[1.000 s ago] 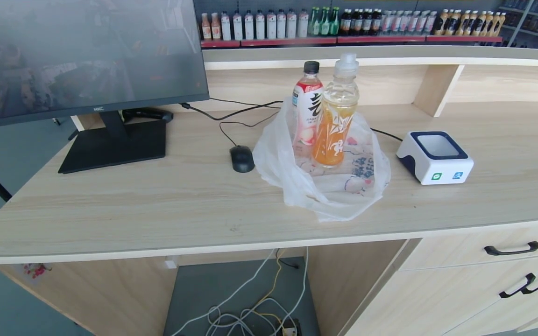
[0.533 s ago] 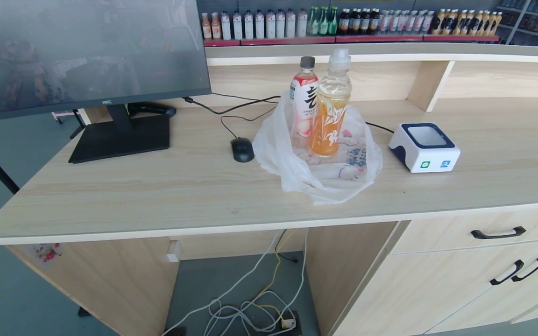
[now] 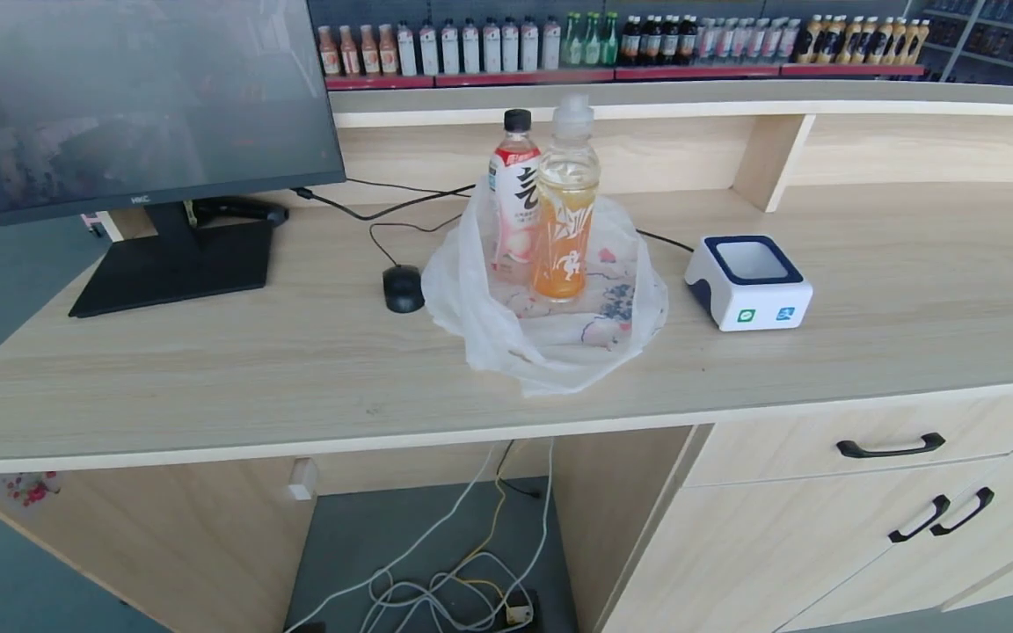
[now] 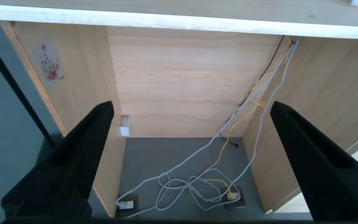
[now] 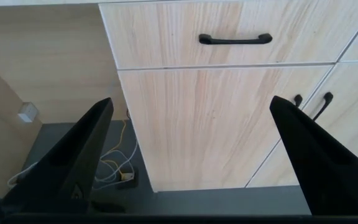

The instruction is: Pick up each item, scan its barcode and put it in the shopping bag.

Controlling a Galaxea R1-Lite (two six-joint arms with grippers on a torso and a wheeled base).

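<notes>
Two bottles stand upright inside a white plastic shopping bag (image 3: 550,338) on the wooden counter (image 3: 207,378): a pink-labelled one with a black cap (image 3: 515,207) and, touching it, an orange-labelled one with a clear cap (image 3: 564,220). A white and navy barcode scanner (image 3: 748,283) sits just right of the bag. My left gripper (image 4: 191,162) hangs open below the counter's edge, facing the knee space. My right gripper (image 5: 188,162) is open too, low in front of the drawers, with nothing between its fingers.
A monitor (image 3: 128,97) on a black stand and a mouse (image 3: 403,288) sit left of the bag. Drawers with black handles (image 3: 891,448) are under the counter at right. Loose cables (image 3: 436,589) lie on the floor in the knee space. Shelves of bottles line the back wall.
The head camera has shifted, so the whole scene has slid left and slightly away in the picture. The bottles, bag and scanner keep their places on the counter.
</notes>
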